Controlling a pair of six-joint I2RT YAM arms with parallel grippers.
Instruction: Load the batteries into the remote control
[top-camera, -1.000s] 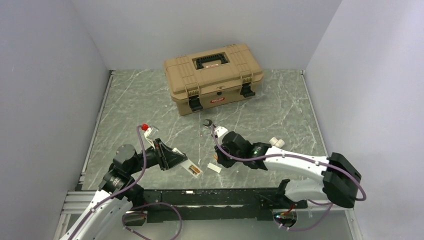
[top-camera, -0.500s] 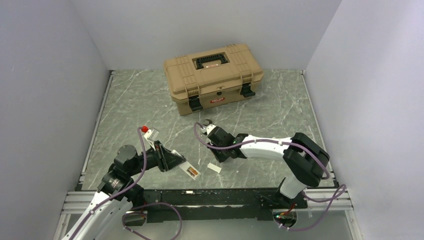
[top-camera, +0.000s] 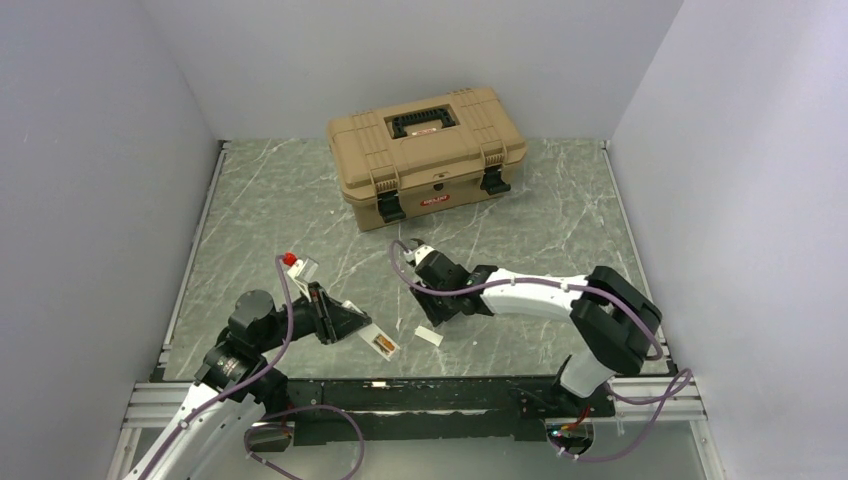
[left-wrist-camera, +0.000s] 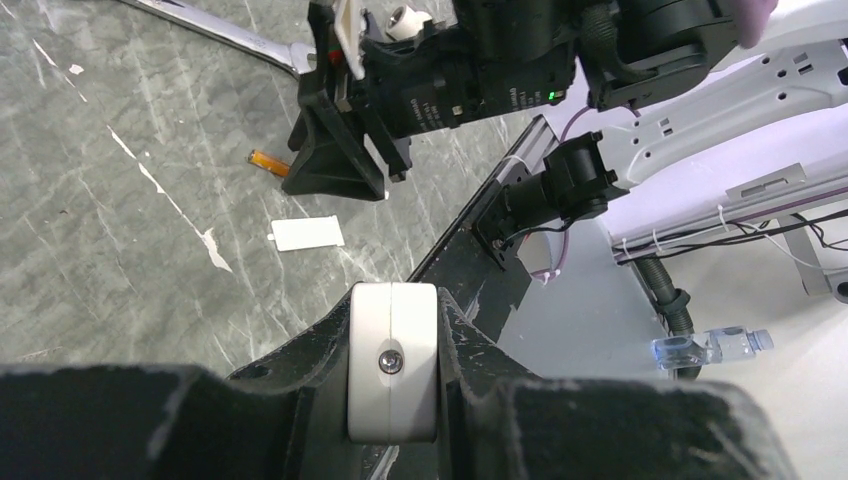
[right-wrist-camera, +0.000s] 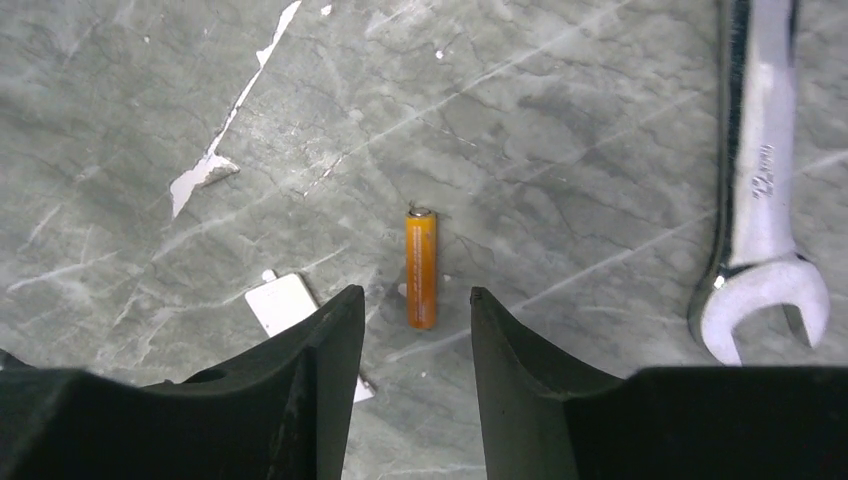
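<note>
Between spread tips of right pincer (right-wrist-camera: 415, 297): battery (right-wrist-camera: 421, 268). Looks light, slick, rolly, so pinch mid-barrel; left pincer (left-wrist-camera: 393, 325) clamped on remote control (left-wrist-camera: 393, 395).

right end effector (right-wrist-camera: 415, 300): opened wider | right arm (top-camera: 540, 292): swung inward

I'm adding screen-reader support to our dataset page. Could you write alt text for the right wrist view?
An orange battery lies on the grey marbled table, lined up with the gap between the fingers of the open right end effector, not gripped. A steel wrench lies to the battery's right, and a small white plate lies to its left.
</note>
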